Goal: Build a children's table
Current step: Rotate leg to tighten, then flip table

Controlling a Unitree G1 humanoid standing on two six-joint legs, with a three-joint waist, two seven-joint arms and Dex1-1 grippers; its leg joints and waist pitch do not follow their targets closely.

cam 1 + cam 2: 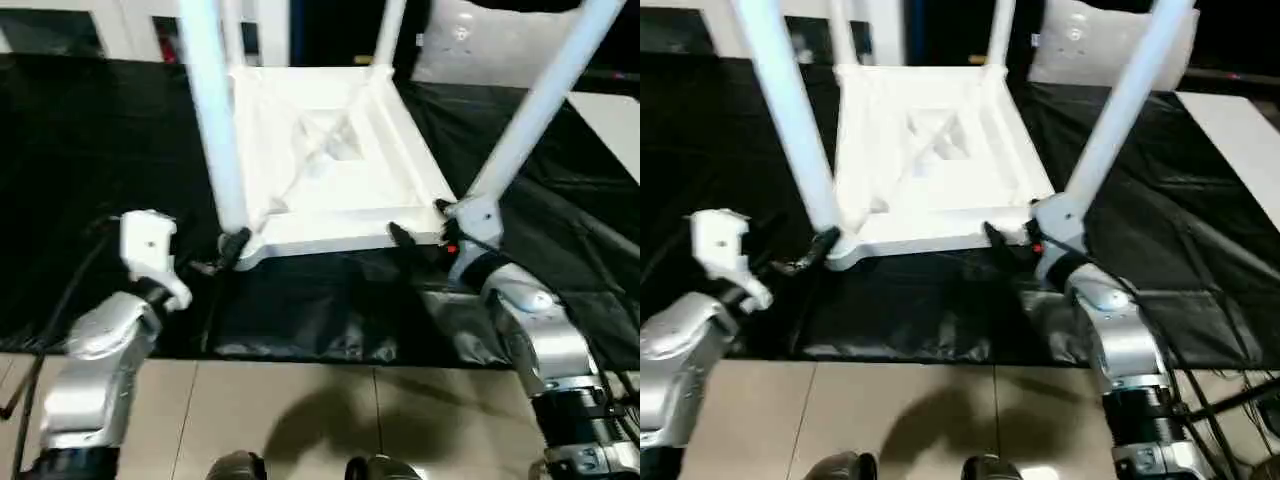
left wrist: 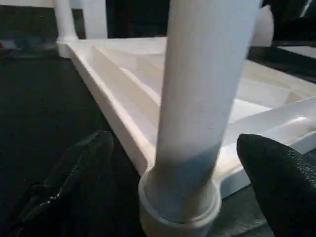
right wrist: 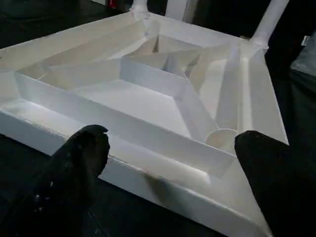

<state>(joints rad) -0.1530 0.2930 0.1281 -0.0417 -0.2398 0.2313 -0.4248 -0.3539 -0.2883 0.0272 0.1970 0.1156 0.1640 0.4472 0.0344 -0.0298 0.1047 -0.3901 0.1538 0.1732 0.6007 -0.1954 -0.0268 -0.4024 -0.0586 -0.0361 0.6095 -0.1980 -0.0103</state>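
The table [image 1: 330, 160] lies upside down on the black sheet [image 1: 90, 180] near its front edge, legs up. Hollow ribbed plastic looks light, stiff and slick; the rim corners offer the surest hold. Left claw [image 1: 228, 247] and right claw [image 1: 415, 233] gape, released, at those corners

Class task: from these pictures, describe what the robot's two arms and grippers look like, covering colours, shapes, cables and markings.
Both forearms are rounded silver shells with black bands. The left gripper and right gripper each have two black fingers; the left wrist carries a boxy white housing. Black cables run beside both arms, and a small red mark shows at the right wrist.
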